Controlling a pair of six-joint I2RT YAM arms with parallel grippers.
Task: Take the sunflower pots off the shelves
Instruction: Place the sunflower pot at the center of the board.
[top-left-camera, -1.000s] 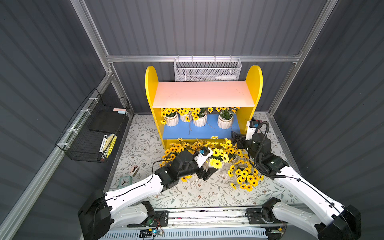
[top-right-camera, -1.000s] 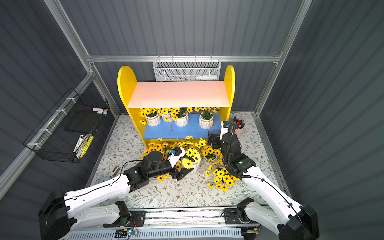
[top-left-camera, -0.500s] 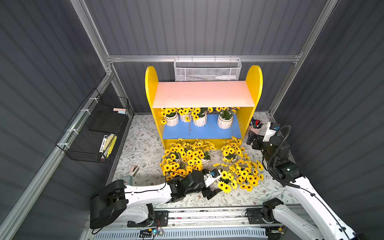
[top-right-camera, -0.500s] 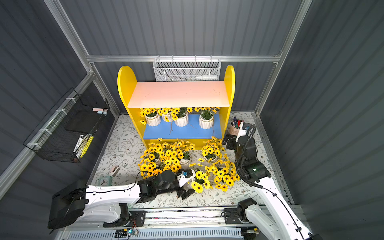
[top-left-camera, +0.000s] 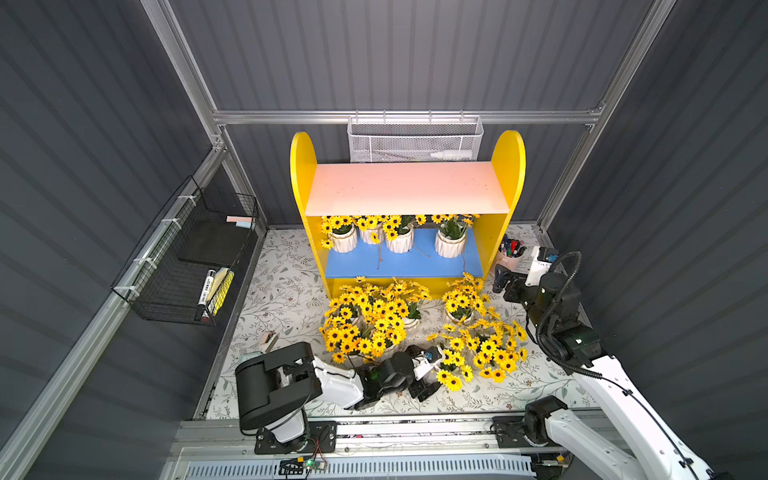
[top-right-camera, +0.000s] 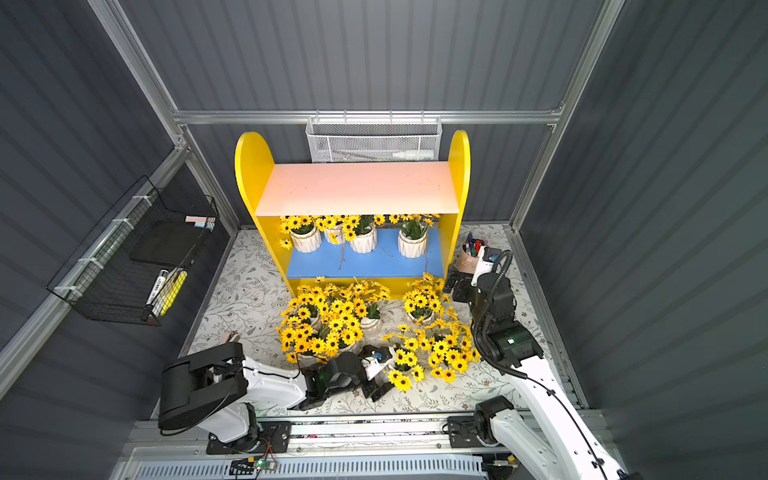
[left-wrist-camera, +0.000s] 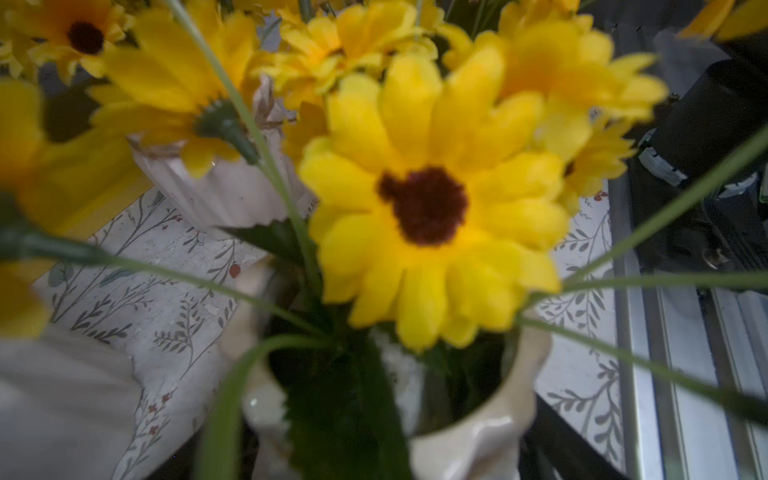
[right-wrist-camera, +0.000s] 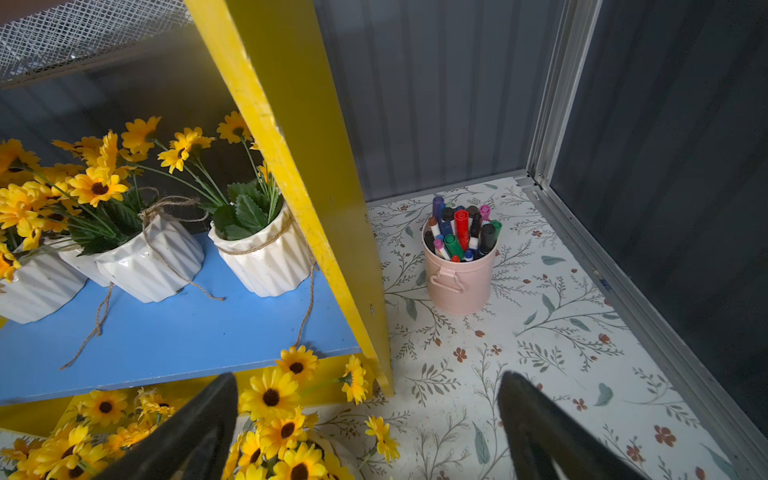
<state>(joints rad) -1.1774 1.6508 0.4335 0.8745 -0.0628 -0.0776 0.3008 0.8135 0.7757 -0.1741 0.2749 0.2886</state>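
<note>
The yellow shelves (top-left-camera: 305, 199) stand at the back with a bare pink upper board and a blue lower board (right-wrist-camera: 174, 332). Several sunflower pots (top-left-camera: 400, 243) stand on the blue board. Several more (top-left-camera: 365, 320) crowd the table in front. My left gripper (top-left-camera: 430, 374) lies low near the front edge, shut on one sunflower pot (left-wrist-camera: 478, 432), whose flowers (top-left-camera: 451, 380) hide its body from above. My right gripper (right-wrist-camera: 368, 377) hangs open and empty beside the shelves' right side panel (right-wrist-camera: 299, 187). The nearest shelf pot (right-wrist-camera: 266, 262) is just inside that panel.
A pink cup of pens (right-wrist-camera: 459, 282) stands at the back right, close to my right gripper. A white mesh basket (top-left-camera: 413, 141) hangs behind the shelves and a black wire basket (top-left-camera: 191, 257) on the left wall. A metal rail (top-left-camera: 415, 428) runs along the front.
My left arm has drawn back from the shelves to the front edge, carrying its pot. My right arm has swung out to the right, past the side panel, still open.
</note>
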